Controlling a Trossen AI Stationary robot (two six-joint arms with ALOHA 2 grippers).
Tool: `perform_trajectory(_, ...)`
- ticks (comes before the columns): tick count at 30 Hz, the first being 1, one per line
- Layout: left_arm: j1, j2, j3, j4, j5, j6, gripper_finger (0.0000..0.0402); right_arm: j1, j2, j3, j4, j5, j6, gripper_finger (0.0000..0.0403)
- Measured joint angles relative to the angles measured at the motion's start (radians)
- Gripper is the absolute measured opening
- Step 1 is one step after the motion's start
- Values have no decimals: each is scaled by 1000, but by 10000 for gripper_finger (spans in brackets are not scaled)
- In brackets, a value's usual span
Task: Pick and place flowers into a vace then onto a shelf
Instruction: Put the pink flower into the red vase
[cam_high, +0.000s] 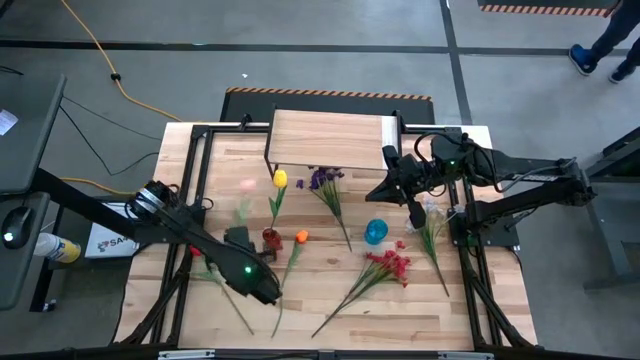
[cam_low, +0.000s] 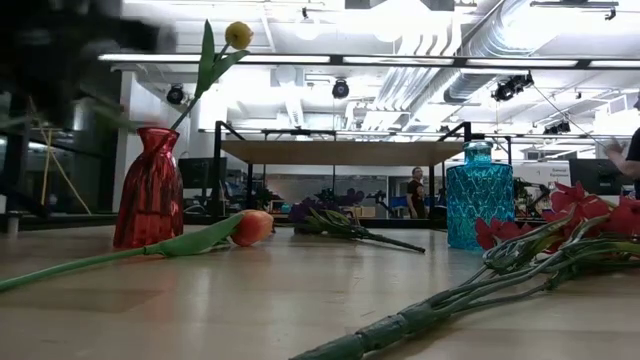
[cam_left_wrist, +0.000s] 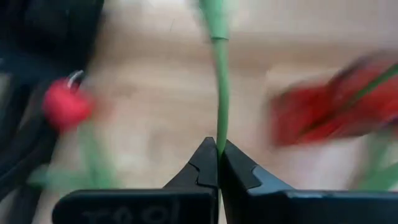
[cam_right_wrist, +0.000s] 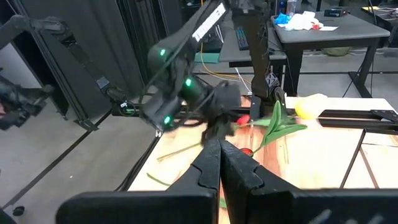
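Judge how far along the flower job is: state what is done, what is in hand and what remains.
Done: one yellow tulip stands in the red vase. In hand: the left gripper is shut on a green stem. Left: the orange tulip, purple spray and red spray lie on the table, the blue vase looks empty, and the shelf holds no vase. The right gripper waits, shut.
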Motion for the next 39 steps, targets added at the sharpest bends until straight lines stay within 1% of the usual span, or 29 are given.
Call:
perform_trajectory(2,-3,-27,27,-21,-52,-1,33,0,0,0,1,0,-1,0)
perform_trajectory(6,-21,-71,24,-3,-134,1,33,1,0,0,1,0,1,0)
perform_trajectory(11,-56,-112,34,-1,-141,-9,33,0,0,0,-11,0,10,0)
perform_trajectory(15,-77,-138,40,1,-178,-13,33,0,0,0,-11,0,9,0)
perform_trajectory(19,-96,-162,57,1,-265,-24,33,0,0,0,-7,0,9,0)
perform_trajectory(23,-109,-207,93,-9,-448,-14,33,0,0,0,-7,2,9,0)
perform_trajectory(26,-132,-243,121,-7,-583,62,33,0,0,0,-7,3,9,0)
perform_trajectory(28,-134,-267,154,-6,-688,142,33,0,0,0,-7,3,9,0)
perform_trajectory(30,-140,-284,181,-8,-774,256,33,0,0,0,-7,3,9,0)
perform_trajectory(32,-145,-295,201,-6,-856,408,33,0,0,0,-7,3,9,0)
perform_trajectory(36,-146,-297,210,-6,-1000,638,33,0,0,0,-7,3,8,0)
perform_trajectory(39,-144,-274,209,-8,-1058,706,33,0,0,0,-7,3,9,0)
